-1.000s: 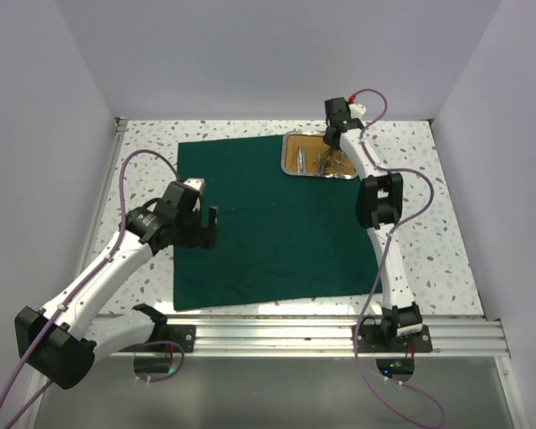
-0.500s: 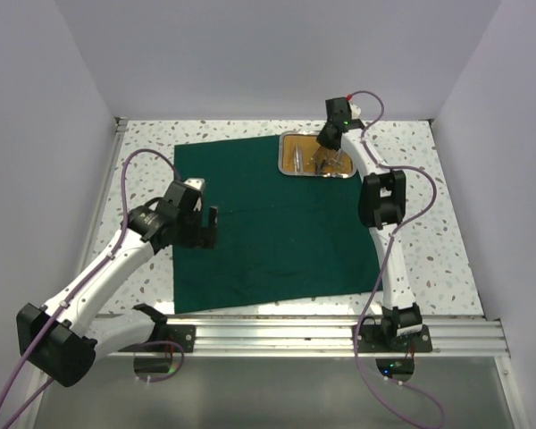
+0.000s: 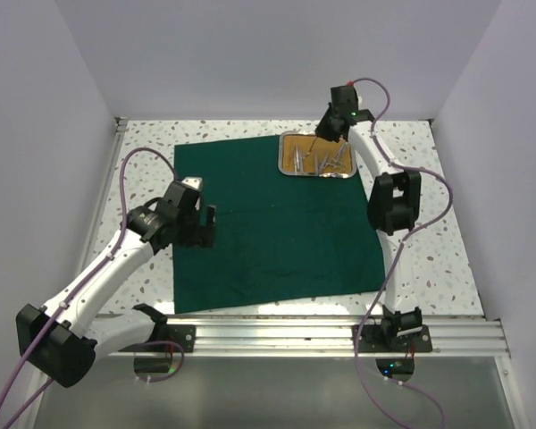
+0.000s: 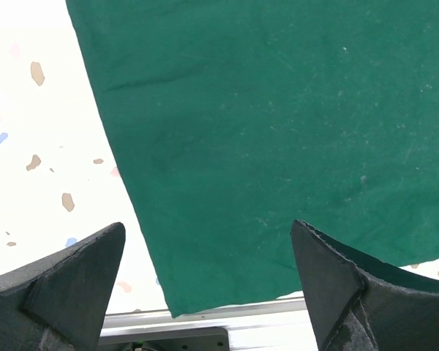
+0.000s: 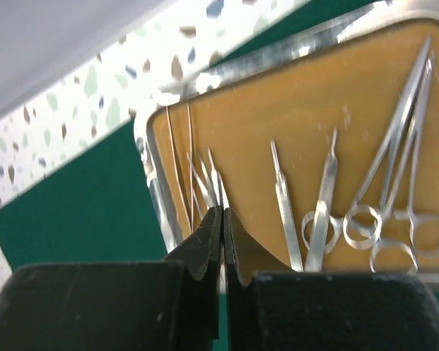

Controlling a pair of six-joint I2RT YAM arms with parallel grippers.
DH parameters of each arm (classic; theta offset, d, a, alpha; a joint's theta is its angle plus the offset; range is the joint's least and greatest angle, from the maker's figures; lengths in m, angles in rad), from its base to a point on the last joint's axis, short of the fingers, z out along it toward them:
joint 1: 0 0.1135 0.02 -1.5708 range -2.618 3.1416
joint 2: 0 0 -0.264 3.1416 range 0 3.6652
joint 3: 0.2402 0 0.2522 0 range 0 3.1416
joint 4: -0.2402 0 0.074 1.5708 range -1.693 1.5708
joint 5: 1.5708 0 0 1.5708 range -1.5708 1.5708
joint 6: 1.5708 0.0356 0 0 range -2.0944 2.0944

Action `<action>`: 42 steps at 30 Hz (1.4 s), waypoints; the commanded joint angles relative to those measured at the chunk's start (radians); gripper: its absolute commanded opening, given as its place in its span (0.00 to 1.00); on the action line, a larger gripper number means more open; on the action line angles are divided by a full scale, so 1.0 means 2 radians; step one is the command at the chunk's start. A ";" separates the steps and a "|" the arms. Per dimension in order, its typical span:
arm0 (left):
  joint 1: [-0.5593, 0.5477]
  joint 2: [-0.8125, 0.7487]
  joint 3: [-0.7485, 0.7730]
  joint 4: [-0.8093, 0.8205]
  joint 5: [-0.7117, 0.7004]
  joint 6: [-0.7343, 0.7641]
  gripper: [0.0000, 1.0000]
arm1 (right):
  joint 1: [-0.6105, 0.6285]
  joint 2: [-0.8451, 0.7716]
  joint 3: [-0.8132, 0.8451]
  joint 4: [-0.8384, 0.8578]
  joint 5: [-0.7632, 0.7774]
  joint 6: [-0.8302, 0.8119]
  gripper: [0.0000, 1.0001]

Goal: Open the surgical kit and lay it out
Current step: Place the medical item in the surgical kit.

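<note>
The dark green cloth wrap lies spread flat on the table. The steel tray with tan-gold lining sits on its far right corner and holds several silver instruments. My right gripper is above the tray's left part. In the right wrist view it is shut on a thin silver pair of tweezers. Ring-handled scissors and forceps lie at the right of the tray. My left gripper is open and empty above the cloth's left edge.
The speckled table shows bare around the cloth. An aluminium rail runs along the near edge. White walls stand at the left, right and back.
My right arm has risen and drawn back over the tray, wrist higher, so the instruments show more. The left arm has not moved.
</note>
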 commanded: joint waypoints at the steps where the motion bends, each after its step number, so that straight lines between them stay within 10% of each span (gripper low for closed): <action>1: -0.003 0.004 0.019 0.000 -0.023 -0.011 1.00 | 0.000 -0.119 -0.070 -0.015 -0.041 -0.026 0.00; 17: -0.004 0.154 0.182 0.102 0.007 -0.027 0.99 | 0.013 -0.502 -0.586 -0.091 -0.082 -0.171 0.00; 29: -0.005 0.207 0.238 0.099 0.008 -0.046 0.98 | 0.104 -0.545 -0.626 -0.114 -0.048 -0.154 0.00; 42: -0.008 0.155 0.162 0.094 -0.015 -0.070 0.98 | 0.212 -0.578 -0.759 0.232 -0.125 0.080 0.00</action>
